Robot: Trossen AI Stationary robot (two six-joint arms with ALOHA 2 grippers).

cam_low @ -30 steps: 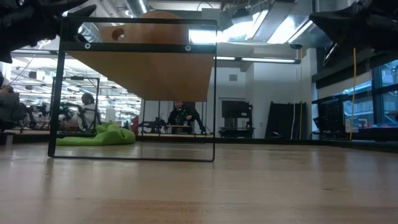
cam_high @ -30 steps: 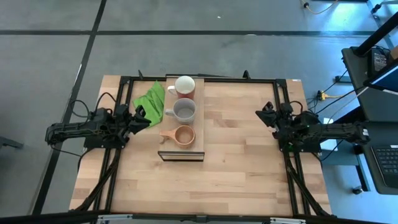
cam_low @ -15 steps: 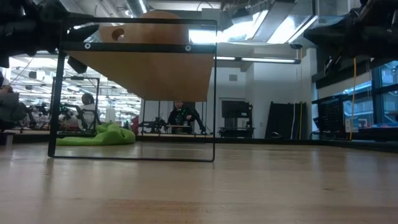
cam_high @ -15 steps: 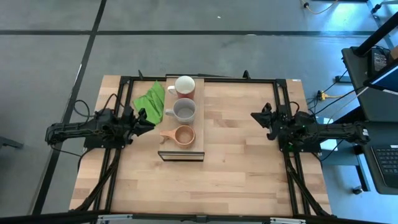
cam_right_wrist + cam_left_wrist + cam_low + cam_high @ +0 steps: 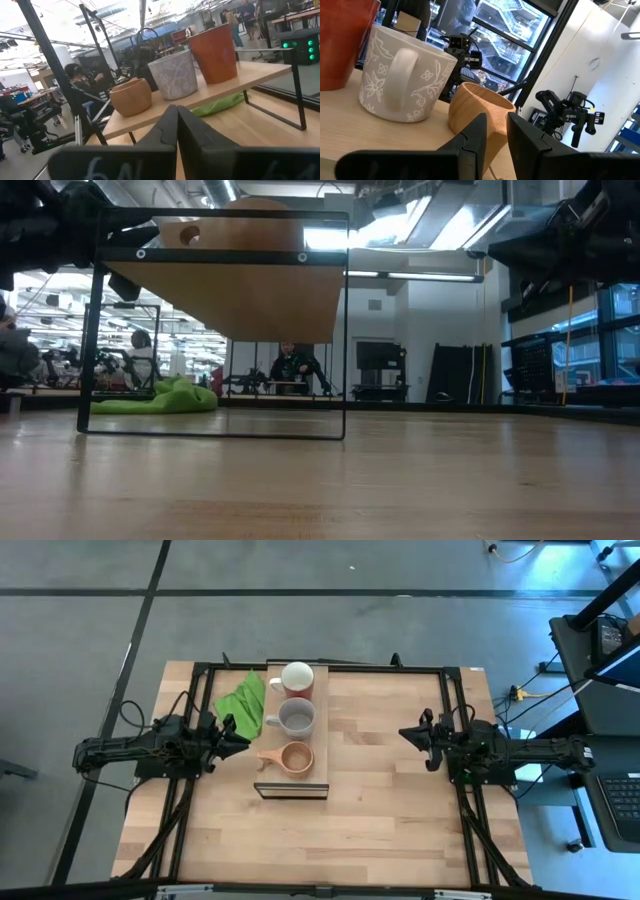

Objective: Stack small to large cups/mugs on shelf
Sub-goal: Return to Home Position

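Over the left side of the table (image 5: 380, 825), the left gripper (image 5: 235, 736), level and aimed inward. Between its jaws only a narrow slit, nothing pinched.

Just ahead of those jaws, close but apart from them, the shelf (image 5: 320, 770). On it, one row of three:
- Nearest the jaw tips, the wooden cup (image 5: 296, 758), stub handle turned toward them.
- Next along, also close ahead, the grey mug (image 5: 297, 717).
- Farthest from the tips, at the shelf's back end, the red mug (image 5: 297, 678), white inside.

Beside the left jaws, toward the red mug's end, a green cloth (image 5: 240, 700) on the table against the shelf's side.

From the left wrist, directly beyond the left gripper (image 5: 496, 117): the wooden cup (image 5: 475, 107), then the grey mug (image 5: 405, 75) with its white flower pattern, then the red mug (image 5: 345, 45).

Opposite, the right gripper (image 5: 408, 733), jaws pressed together on nothing, aimed at the shelf and well apart from it. Beyond the right gripper (image 5: 176, 107): the wooden cup (image 5: 131, 96), grey mug (image 5: 175, 75) and red mug (image 5: 215, 52) upright in a line on the shelf (image 5: 255, 74), the green cloth (image 5: 220, 106) below.
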